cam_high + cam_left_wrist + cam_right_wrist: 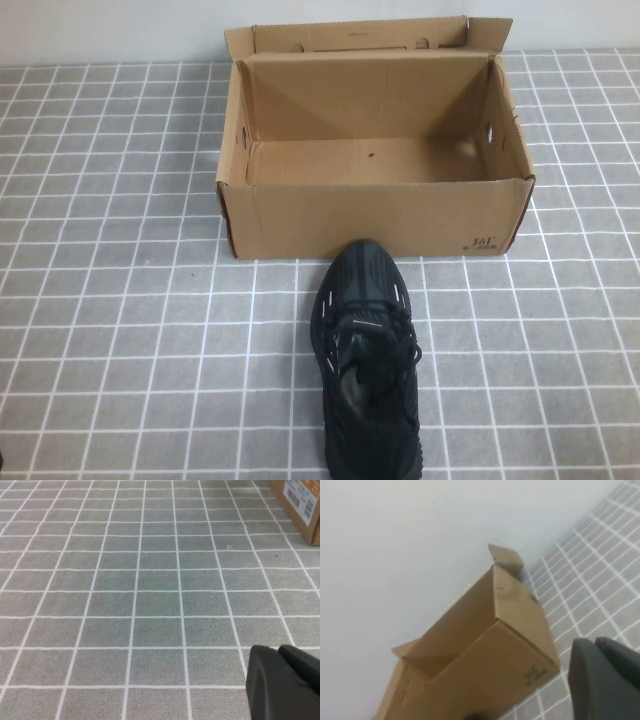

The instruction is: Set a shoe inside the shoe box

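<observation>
A black knit shoe [368, 365] with white dash marks lies on the tiled cloth, its toe almost at the front wall of the shoe box [380, 218]. The brown cardboard box stands open and empty, flaps upright, a small dark print at its front right corner. Neither arm shows in the high view. My left gripper [278, 652] is shut, hovering over bare tiles with a corner of the shoe box [300, 505] far off. My right gripper [594, 644] is shut too, apart from the shoe box [485, 665], which takes up the lower left of its view. Both hold nothing.
Grey cloth with a white grid [120, 300] covers the table on all sides of the box and shoe. A plain white wall [110, 30] rises behind the box.
</observation>
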Robot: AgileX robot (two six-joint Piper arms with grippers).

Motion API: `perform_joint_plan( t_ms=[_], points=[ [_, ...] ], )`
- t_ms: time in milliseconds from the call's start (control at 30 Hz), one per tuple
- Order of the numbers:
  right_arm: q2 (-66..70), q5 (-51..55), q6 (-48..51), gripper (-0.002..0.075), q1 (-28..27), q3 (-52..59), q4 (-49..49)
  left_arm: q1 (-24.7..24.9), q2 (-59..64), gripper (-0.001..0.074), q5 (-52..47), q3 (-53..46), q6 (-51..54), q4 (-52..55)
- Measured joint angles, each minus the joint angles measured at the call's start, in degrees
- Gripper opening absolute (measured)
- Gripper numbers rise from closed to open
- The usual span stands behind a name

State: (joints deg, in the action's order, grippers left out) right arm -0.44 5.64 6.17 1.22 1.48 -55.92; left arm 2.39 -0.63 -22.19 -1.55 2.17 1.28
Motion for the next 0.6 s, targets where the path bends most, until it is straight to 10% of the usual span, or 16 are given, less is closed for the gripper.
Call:
perform_joint_plan(
  t_ms=[600],
  points=[
    [37.4, 46.5, 3.4, -0.0016, 0.0, -37.2, 23.8, 0.0, 0.0, 0.0000, 0.0, 0.0, 0.0, 0.0]
  ],
)
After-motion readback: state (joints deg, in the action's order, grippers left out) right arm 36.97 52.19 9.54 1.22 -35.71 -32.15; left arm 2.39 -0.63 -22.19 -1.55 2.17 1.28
